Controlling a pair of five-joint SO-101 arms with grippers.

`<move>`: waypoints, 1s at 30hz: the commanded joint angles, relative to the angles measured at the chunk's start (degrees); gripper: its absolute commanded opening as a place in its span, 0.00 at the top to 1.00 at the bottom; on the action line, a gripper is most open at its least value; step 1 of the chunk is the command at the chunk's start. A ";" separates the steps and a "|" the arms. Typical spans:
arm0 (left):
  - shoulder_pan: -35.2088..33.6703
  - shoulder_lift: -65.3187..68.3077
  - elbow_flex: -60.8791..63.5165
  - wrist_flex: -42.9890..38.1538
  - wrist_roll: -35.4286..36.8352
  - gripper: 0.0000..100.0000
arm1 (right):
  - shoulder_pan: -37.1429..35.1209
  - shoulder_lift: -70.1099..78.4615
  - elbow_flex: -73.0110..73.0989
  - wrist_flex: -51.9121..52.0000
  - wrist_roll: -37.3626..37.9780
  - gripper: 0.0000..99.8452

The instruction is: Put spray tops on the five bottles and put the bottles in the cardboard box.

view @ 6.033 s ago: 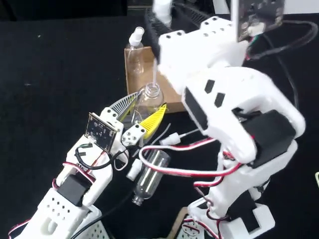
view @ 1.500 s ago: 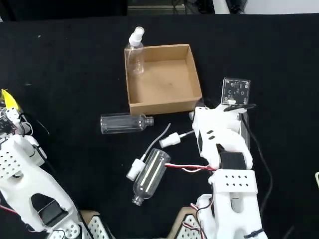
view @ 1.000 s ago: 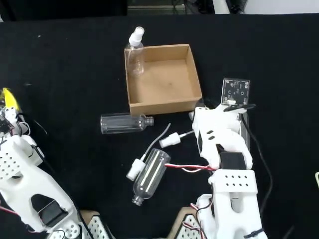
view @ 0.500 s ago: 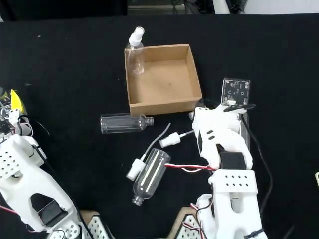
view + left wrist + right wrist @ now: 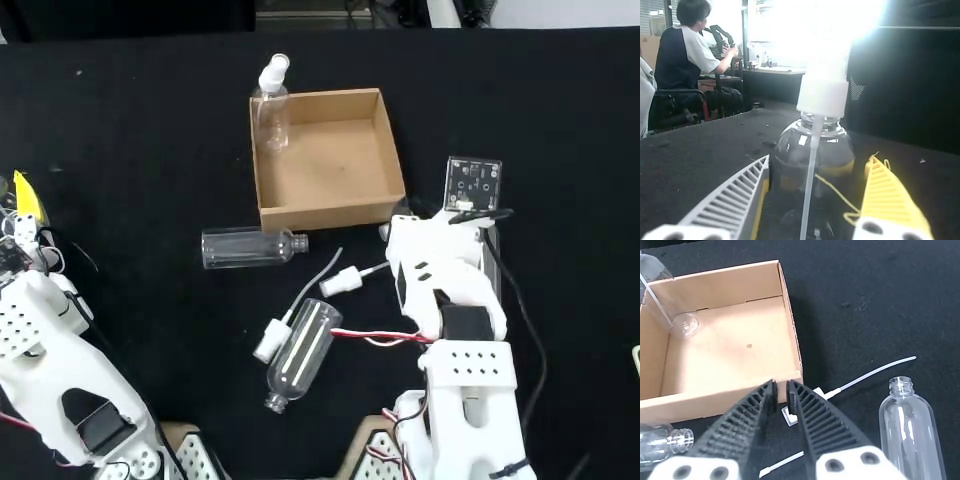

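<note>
Left hand (image 5: 820,160) carried bottle (image 5: 796,144) to black table's (image 5: 150,120) edge.

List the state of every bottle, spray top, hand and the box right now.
brown cardboard box: open, one bottle inside.
clear plastic bottle in box: upright, spray top on.
clear plastic bottle beside box: lying, uncapped.
clear plastic bottle nearest arms: lying, uncapped.
white spray top: loose.
second white spray top: loose.
left hand: open around clear capped bottle, upright.
right hand: shut, empty.
</note>
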 commanded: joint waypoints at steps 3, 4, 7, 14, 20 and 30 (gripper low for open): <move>-0.57 -1.76 -0.75 -1.49 -0.70 0.71 | -0.70 -1.10 -0.22 -1.67 0.09 0.97; -0.57 -2.37 -0.84 -1.41 -0.70 0.71 | -0.70 -1.10 -0.22 -1.67 0.09 0.97; -0.40 -5.36 -0.40 0.70 -0.62 0.71 | -0.70 -1.10 -0.22 -1.67 0.09 0.97; -0.57 -15.91 -0.40 15.74 2.90 0.71 | -0.70 -1.19 -0.22 -1.67 0.09 0.97; -0.40 -17.93 -0.40 19.60 2.55 0.71 | -0.70 -1.19 -0.22 -1.67 0.09 0.97; -0.04 -18.02 -0.92 24.00 2.73 0.71 | -0.70 -1.19 -0.66 0.00 0.09 0.97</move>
